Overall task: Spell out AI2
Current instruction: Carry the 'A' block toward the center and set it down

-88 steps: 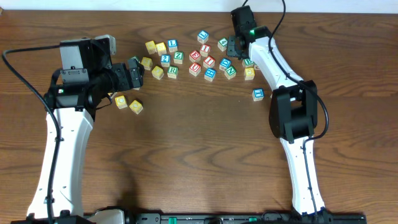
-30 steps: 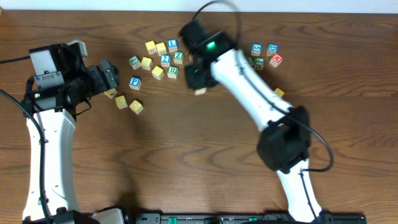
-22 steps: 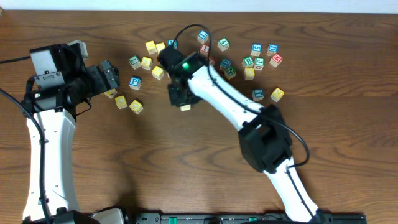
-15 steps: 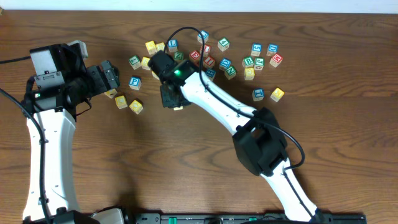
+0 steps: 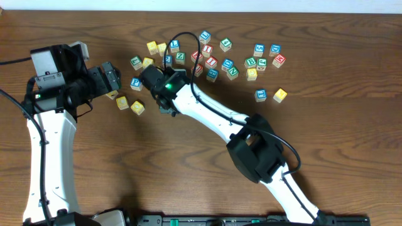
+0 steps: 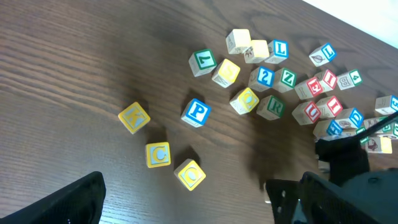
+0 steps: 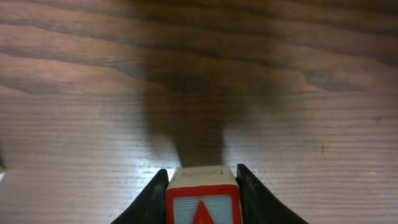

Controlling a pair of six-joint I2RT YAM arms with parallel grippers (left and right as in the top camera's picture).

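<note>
My right gripper (image 7: 203,177) is shut on the red-bordered "A" cube (image 7: 203,205) and holds it just above bare wood. In the overhead view the right gripper (image 5: 167,105) is left of the table's middle, near two yellow cubes, and it hides the cube. The red "I" cube (image 6: 328,79) and the blue "2" cube (image 6: 265,76) sit in the cluster at the back. My left gripper (image 5: 110,75) is open and empty, left of the cluster. In its own view, the left gripper (image 6: 186,208) has its jaws wide apart.
The green "Z" cube (image 6: 287,78), the red "U" cube (image 6: 313,112) and several other cubes lie in the back cluster. A blue "P" cube (image 5: 135,82) and yellow cubes (image 5: 137,107) lie by the right gripper. Two cubes (image 5: 280,95) sit apart at the right.
My right arm has swung from the back right across to the left with the cube in its jaws. The left arm drew back left earlier and has since held still.
</note>
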